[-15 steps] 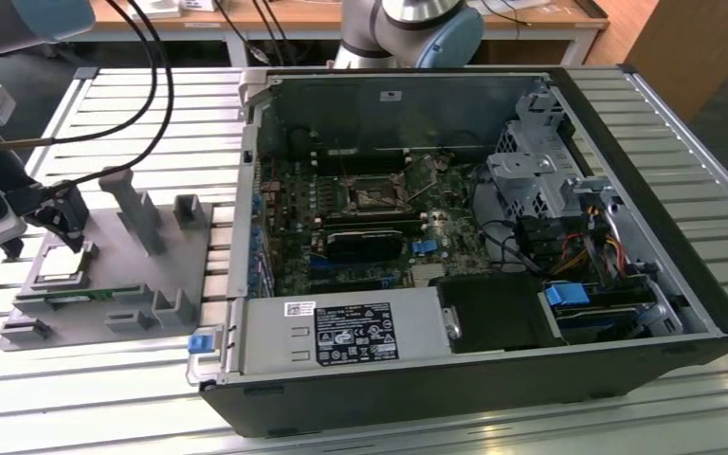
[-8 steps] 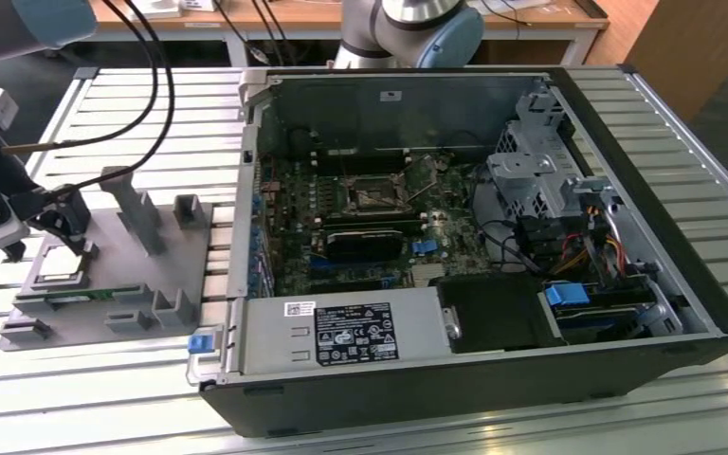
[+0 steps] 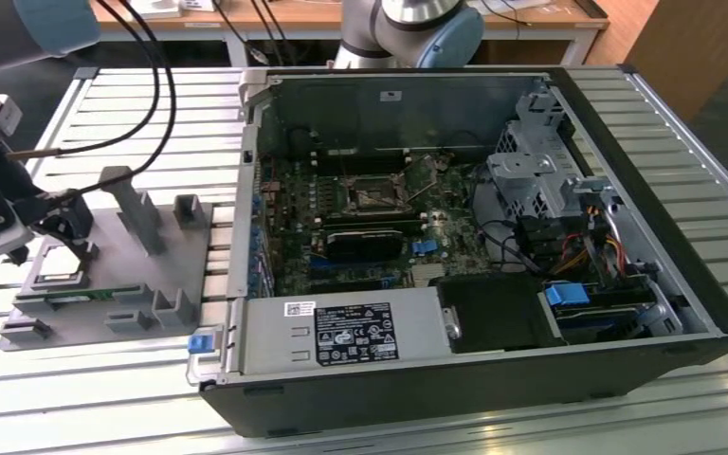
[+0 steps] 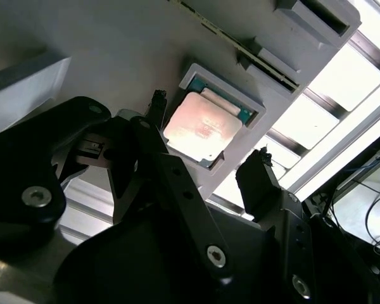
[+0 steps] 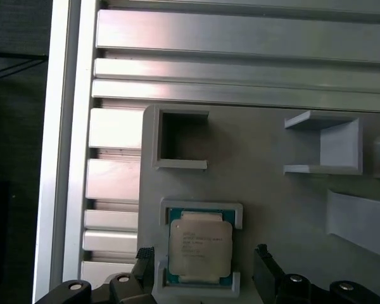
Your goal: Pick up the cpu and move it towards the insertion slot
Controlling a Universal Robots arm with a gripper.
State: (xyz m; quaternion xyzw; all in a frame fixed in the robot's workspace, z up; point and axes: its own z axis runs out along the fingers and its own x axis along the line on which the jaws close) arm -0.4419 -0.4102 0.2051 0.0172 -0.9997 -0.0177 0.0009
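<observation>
We find the tool (image 4: 208, 135) spread wide astride the cpu (image 5: 201, 244), which sits ungrasped in a lipped pocket of the grey fixture (image 5: 272, 202), evidently to keep it square

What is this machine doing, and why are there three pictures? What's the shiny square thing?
This is a robot arm working beside an open computer case. One picture comes from a camera standing off to the side. The other two come from cameras that ride near the arm's wrist and look past its gripper, which is like a hand with two black fingers.

On the slatted metal table lies a grey plastic fixture, a holder for parts. In one of its pockets sits the cpu, a flat silvery chip. The gripper is open, with one finger on each side of the cpu, and holds nothing yet.

Inside the case, on the green board, is the insertion slot, a small square socket.
</observation>
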